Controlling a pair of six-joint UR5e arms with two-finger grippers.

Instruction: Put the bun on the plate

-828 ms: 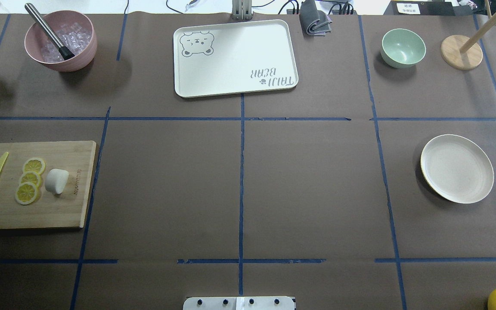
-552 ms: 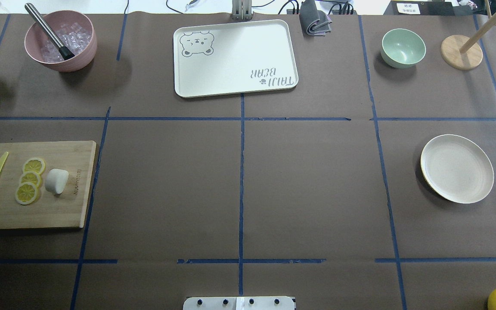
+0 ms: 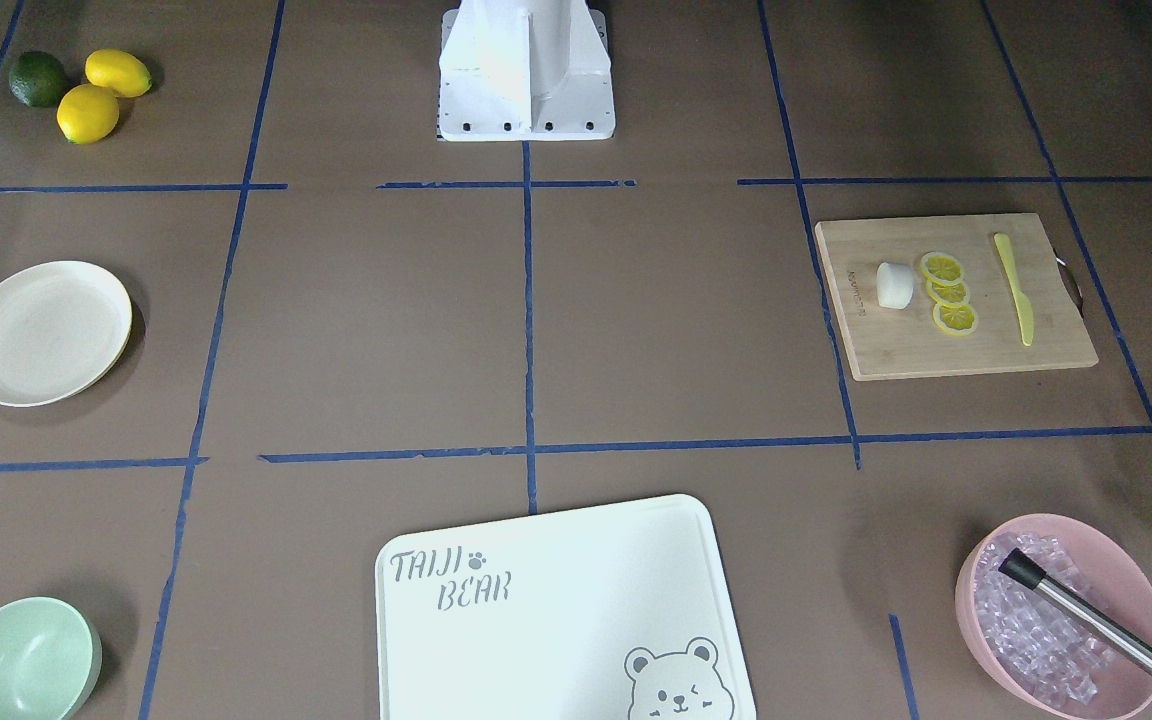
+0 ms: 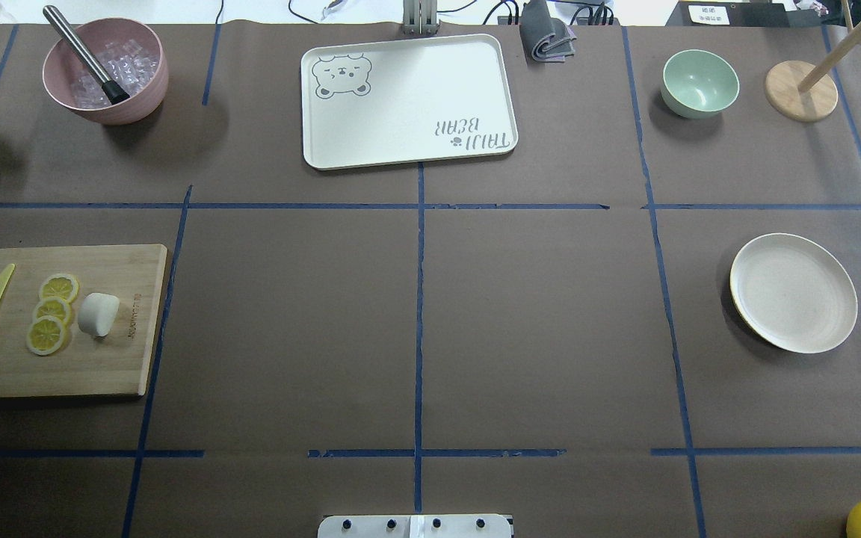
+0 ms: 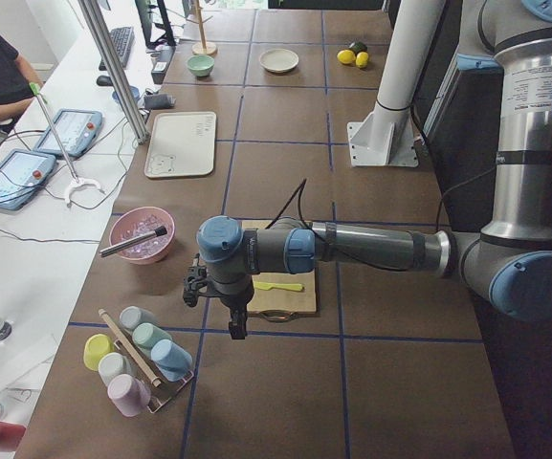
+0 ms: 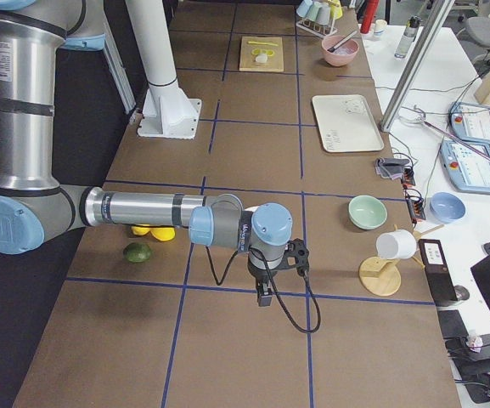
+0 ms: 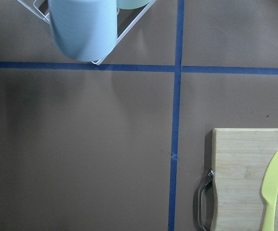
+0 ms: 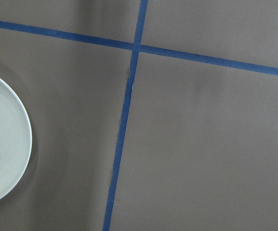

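Overhead exterior: bun (image 4: 98, 314) on board (image 4: 120, 366), robot's left, well apart from plate (image 4: 793, 293). Nearer is left gripper (image 5: 238, 328) (off board's outer end); closure of it and right gripper (image 6: 263, 297) cannot be told.

White bun (image 4: 98, 314) on cutting board (image 4: 124, 359), far from empty cream plate (image 4: 793, 292).

The plate (image 8: 4, 144) is cut off at the right wrist view's left edge. Closure of the left gripper (image 5: 236, 331) and right gripper (image 6: 263, 298) cannot be told.
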